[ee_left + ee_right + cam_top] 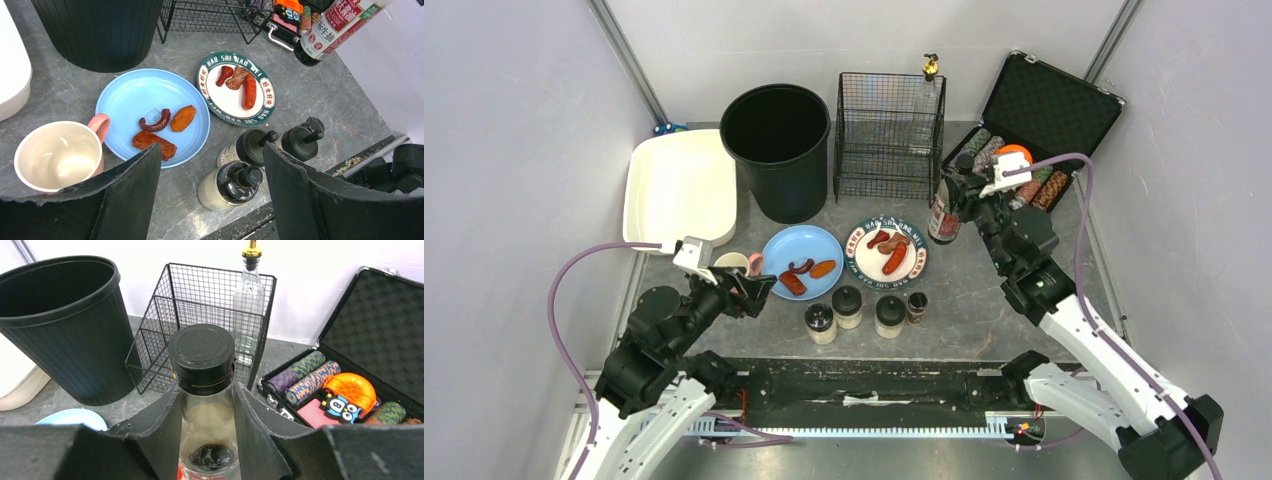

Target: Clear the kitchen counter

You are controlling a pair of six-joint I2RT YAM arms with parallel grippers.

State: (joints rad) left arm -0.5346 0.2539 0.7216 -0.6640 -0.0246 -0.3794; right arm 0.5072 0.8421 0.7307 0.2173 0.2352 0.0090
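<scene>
The kitchen counter [984, 290] carries a blue plate [802, 262] of fried food pieces and a white rimmed plate [886, 250] of sausages. In front of them stand several black-lidded shakers [847, 306]. My right gripper [961, 195] is shut on the neck of a dark sauce bottle [943, 212], just under its black cap [202, 350]; the right gripper [207, 412] has a finger on each side of the glass. My left gripper [756, 290] hangs open above the counter beside a pink-handled cup [57, 155]. To the right of the left gripper [211, 167] sit the shakers [231, 184], untouched.
A black bin [776, 150] and a wire basket [889, 135] stand at the back, with a clear glass pourer bottle [929, 95] behind the basket. A white tub [679, 185] sits at back left. An open case of chips [1044, 130] lies at back right.
</scene>
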